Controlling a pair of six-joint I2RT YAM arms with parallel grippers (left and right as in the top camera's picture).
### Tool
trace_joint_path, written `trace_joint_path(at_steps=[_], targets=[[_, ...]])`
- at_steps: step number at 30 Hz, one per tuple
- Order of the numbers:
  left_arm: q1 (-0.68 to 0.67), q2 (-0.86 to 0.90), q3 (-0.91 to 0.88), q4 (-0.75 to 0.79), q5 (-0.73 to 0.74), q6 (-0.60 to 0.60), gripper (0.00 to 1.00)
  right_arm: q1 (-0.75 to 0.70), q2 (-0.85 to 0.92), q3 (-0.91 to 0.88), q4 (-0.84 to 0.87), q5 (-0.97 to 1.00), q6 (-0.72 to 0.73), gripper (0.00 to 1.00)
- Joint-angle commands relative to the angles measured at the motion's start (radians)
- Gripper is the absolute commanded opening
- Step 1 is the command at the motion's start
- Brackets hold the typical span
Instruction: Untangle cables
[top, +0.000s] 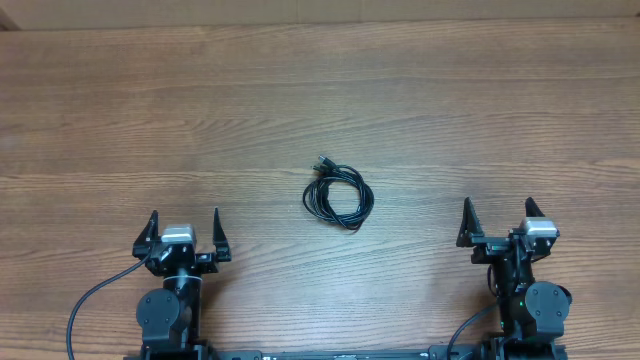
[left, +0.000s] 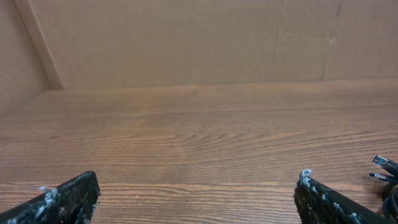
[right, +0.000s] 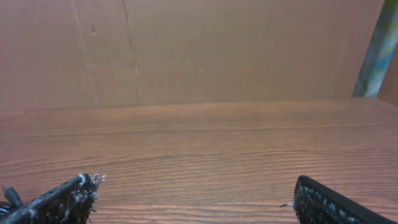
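**Overhead:** cables (top: 337, 198) in small coil at centre of tabletop (top: 320, 90), plug ends on coil's far side. Left gripper (top: 185, 216) and right gripper (top: 498, 206) near robot-side edge, flanking coil, well apart from it. Both sets of jaws wide apart, empty.

**Left wrist:** left gripper (left: 196, 182) jaws apart above wood; cables (left: 387, 173) at right margin.

**Right wrist:** right gripper (right: 194, 183) jaws apart; cables (right: 7, 195) at lower left margin.

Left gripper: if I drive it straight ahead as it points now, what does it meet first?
Nothing on the table, as far as shown: the open left gripper faces bare wood, with the brown wall far beyond. The cables lie off to its right, outside its line.
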Motion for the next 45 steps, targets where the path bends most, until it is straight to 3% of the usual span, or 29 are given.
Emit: trace_joint_path(at_steps=[1,27,33,38,45], targets=[[-0.012,-0.01,-0.002,-0.001,0.011,-0.014,0.99,-0.006,-0.012,-0.011,0.006,0.005,0.006,1.0],[-0.012,-0.01,-0.002,0.0,0.012,-0.014,0.99,-0.006,-0.012,-0.011,0.058,-0.004,0.003,1.0],[-0.013,-0.01,-0.001,0.014,0.087,-0.014,0.99,-0.006,-0.012,-0.01,0.055,-0.024,0.003,1.0],[-0.013,-0.01,0.021,0.103,0.322,-0.014,0.99,-0.005,-0.012,0.005,0.185,-0.079,0.002,1.0],[-0.012,-0.01,0.22,-0.006,0.33,-0.001,0.99,-0.005,-0.012,0.184,0.168,-0.164,0.002,1.0]])
